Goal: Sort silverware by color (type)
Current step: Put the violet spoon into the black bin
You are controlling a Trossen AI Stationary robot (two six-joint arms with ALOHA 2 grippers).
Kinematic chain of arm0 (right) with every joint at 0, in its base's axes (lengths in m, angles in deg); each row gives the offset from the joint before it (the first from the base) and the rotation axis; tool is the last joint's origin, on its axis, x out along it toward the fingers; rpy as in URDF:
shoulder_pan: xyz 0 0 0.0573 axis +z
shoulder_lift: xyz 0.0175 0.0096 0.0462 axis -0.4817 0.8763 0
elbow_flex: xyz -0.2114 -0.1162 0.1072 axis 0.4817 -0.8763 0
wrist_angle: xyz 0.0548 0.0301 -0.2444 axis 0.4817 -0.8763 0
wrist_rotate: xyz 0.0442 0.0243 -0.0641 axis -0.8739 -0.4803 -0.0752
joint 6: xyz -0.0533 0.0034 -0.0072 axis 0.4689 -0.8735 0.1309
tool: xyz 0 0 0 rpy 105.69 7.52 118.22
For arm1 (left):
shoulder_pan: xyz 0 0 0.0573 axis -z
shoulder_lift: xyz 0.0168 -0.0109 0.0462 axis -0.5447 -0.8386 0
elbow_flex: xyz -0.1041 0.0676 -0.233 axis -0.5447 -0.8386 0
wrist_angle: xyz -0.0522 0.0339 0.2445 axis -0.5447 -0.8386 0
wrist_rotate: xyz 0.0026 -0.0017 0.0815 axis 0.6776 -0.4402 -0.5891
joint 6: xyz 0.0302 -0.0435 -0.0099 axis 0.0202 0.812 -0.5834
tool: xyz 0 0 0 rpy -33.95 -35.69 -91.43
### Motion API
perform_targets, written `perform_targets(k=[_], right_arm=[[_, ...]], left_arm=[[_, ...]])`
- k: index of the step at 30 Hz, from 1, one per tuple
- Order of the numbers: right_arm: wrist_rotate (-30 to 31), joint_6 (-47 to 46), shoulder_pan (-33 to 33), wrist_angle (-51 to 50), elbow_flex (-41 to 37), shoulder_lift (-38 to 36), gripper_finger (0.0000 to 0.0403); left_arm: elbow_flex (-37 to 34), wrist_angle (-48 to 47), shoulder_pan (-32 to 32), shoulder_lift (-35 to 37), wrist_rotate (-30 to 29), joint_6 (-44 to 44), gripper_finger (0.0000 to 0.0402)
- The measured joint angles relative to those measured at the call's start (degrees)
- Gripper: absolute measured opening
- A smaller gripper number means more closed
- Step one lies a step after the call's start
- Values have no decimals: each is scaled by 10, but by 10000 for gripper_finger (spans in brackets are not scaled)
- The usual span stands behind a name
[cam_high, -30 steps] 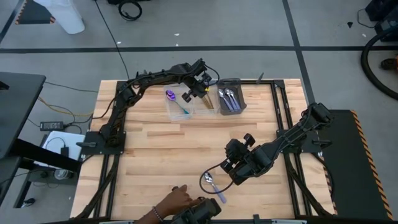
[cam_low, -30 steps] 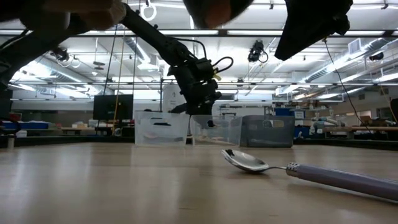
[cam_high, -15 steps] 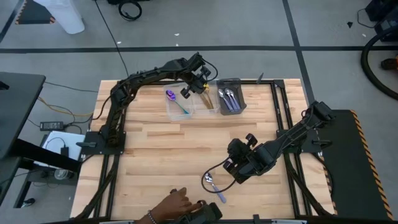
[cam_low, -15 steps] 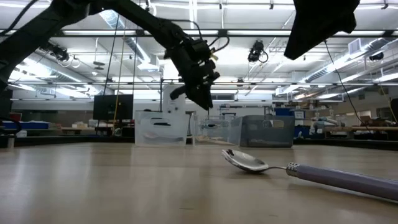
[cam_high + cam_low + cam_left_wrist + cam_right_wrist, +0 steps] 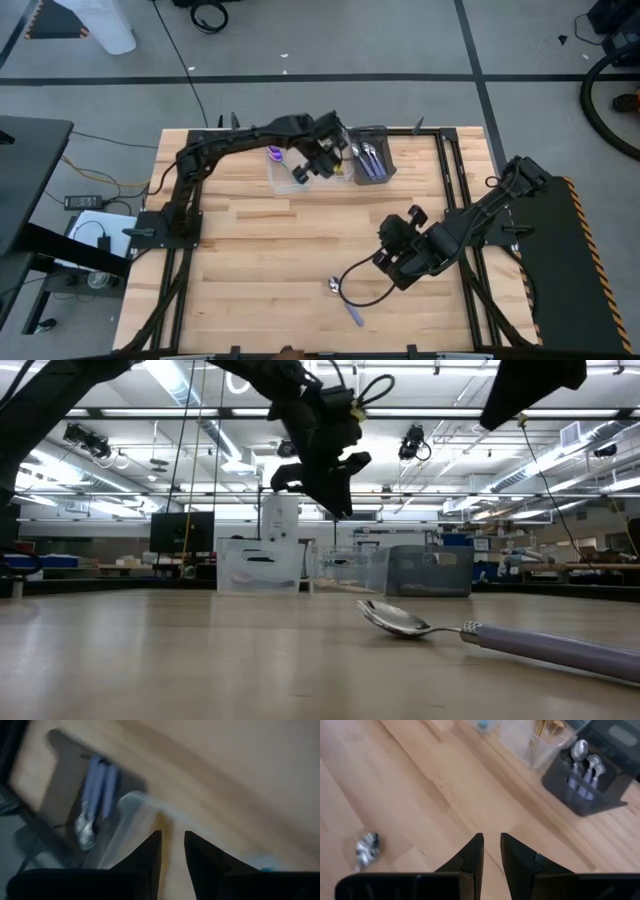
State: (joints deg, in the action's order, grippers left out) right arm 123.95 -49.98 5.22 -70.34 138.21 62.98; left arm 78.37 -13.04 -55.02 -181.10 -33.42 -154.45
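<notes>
- You are working on a pale butcher-block wooden bench with a black frame, standing on a grey concrete floor marked with dark lines.
- Across the bench, the low view gives you a big workshop with bright ceiling strip lights and shelving along the back.
- At the far edge of the bench you have a row of bins: two clear plastic rectangular bins and a dark grey rectangular bin at the right end of the row.
- The dark grey bin holds shiny silver spoons with lilac handles; gold utensils stand in the clear bin next to it, and an iridescent blue-purple spoon lies in the leftmost clear bin.
- Your left end effector hangs above the clear bins at the far edge, fingers a narrow gap apart with nothing between them.
- Your right end effector hovers right of the bench's centre, nearer the near edge, fingers slightly parted and empty.
- One loose silver spoon with a lilac handle lies flat near the near edge, apart from the right end effector, towards the near-left of it.
</notes>
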Motion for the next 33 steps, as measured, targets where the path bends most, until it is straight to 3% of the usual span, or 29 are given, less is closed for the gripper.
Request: perform_targets(k=[13,21,27,33], right_arm=[[-120,8,-3,-41,0,-22,76],[-270,4,-2,-35,0,-20,76],[-288,5,-3,31,0,-10,76],[-324,5,-2,97,0,1,76]], left_arm=[[-1,-61,112,15,-18,247,65],[-1,-164,174,15,-17,347,39],[-7,-199,219,15,-14,391,9],[-50,-224,254,34,37,445,8]])
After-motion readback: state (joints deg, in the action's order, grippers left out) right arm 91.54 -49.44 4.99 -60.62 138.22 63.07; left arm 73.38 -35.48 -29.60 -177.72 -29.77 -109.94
